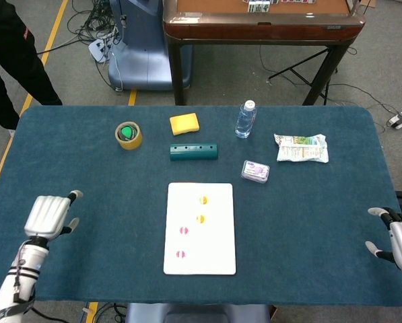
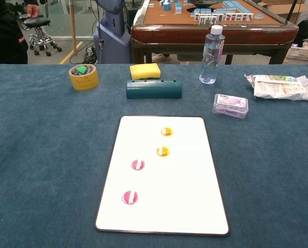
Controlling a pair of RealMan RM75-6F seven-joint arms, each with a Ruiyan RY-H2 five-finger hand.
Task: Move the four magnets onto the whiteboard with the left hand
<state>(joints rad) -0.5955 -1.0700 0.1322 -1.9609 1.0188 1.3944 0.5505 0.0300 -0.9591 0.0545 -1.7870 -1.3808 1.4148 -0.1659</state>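
The whiteboard lies flat on the blue table, near its front middle. On it sit two yellow magnets and two pink magnets. The chest view shows the same board with the yellow magnets and the pink magnets. My left hand hovers far left of the board near the table's front left corner, holding nothing, thumb out. My right hand hangs at the table's right edge, fingers apart and empty.
Behind the board lie a dark green block, a yellow sponge, a tape roll, a water bottle, a small wrapped box and a snack packet. A person stands at the far left corner.
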